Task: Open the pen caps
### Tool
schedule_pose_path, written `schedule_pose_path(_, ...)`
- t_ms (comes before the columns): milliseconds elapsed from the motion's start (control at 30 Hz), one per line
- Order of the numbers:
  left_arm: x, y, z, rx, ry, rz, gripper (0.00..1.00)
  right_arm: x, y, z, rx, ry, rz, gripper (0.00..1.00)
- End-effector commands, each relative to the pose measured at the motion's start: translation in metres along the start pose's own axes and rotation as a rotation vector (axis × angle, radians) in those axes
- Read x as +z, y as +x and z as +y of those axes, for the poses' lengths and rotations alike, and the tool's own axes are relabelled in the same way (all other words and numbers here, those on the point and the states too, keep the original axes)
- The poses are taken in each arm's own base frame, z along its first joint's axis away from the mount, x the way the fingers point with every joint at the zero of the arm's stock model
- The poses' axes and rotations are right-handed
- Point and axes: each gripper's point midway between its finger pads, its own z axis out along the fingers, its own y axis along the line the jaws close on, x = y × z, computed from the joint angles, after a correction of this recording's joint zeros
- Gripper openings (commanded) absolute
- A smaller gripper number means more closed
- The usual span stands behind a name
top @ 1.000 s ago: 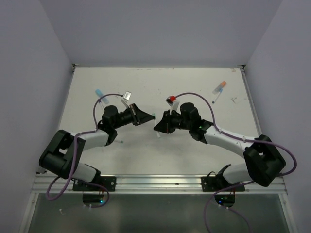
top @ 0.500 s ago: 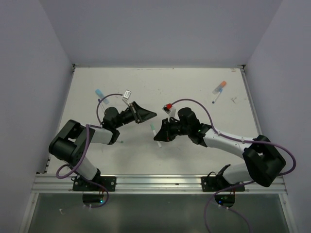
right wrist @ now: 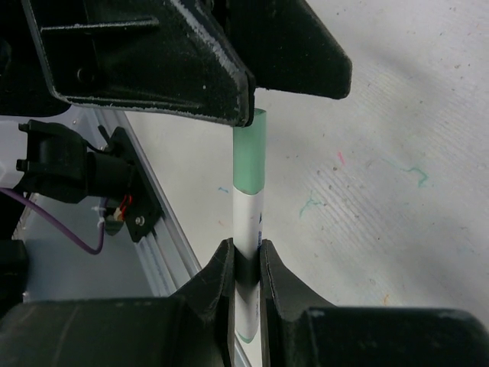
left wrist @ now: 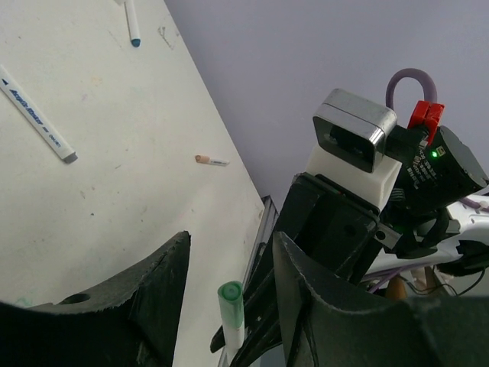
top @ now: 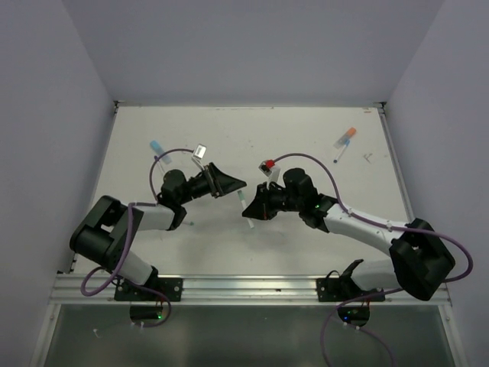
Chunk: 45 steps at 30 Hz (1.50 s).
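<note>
My right gripper (right wrist: pixel 244 256) is shut on the white barrel of a pen (right wrist: pixel 247 218) and holds it above the table. The pen's green cap (right wrist: pixel 250 157) points at my left gripper. My left gripper (left wrist: pixel 229 245) is open, its jaws on either side of the green cap (left wrist: pixel 231 302) and not touching it. In the top view the pen (top: pixel 242 201) sits between the left gripper (top: pixel 233 183) and the right gripper (top: pixel 250 211) at mid-table. An orange and light blue marker (top: pixel 346 138) lies at the far right. A light blue cap (top: pixel 157 145) lies at the far left.
A white pen with blue print (left wrist: pixel 37 115), a blue-tipped pen (left wrist: pixel 134 23) and a small orange-ended piece (left wrist: pixel 212 160) lie on the white table (top: pixel 229 130). A small pale item (top: pixel 367 158) lies near the right wall. A metal rail (top: pixel 244 287) runs along the near edge.
The right gripper has kept the pen's green cap pointing up at the left gripper. The left gripper has opened and has shifted slightly around the cap.
</note>
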Motion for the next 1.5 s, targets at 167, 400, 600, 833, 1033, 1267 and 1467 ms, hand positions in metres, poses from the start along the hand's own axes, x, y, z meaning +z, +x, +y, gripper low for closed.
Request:
schedule_pose_path(167, 0.000, 0.007, -0.012, 0.056, 0.045, 0.010, 0.46, 0.004, -0.028, 0.002, 0.017, 0.018, -0.072, 0.00)
schedule_pose_path(400, 0.001, 0.013, -0.013, 0.048, 0.056, 0.026, 0.39, 0.005, -0.033, -0.002, 0.027, 0.024, -0.090, 0.00)
schedule_pose_path(600, 0.002, 0.015, -0.013, 0.041, 0.061, 0.031, 0.34, 0.005, -0.034, -0.007, 0.045, 0.026, -0.097, 0.00)
schedule_pose_path(833, 0.004, 0.017, -0.011, 0.029, 0.064, 0.040, 0.32, 0.009, -0.036, -0.014, 0.077, 0.019, -0.106, 0.00)
schedule_pose_path(1033, 0.004, 0.018, -0.010, 0.022, 0.067, 0.044, 0.21, 0.008, -0.038, -0.018, 0.088, 0.025, -0.117, 0.00)
schedule_pose_path(1267, 0.013, 0.019, 0.010, -0.022, -0.049, 0.090, 0.00, 0.008, -0.043, -0.032, 0.081, 0.107, -0.130, 0.00)
schedule_pose_path(1467, 0.019, -0.030, 0.040, 0.007, -0.407, -0.047, 0.00, -0.010, -0.030, -0.073, -0.194, 0.629, -0.067, 0.00)
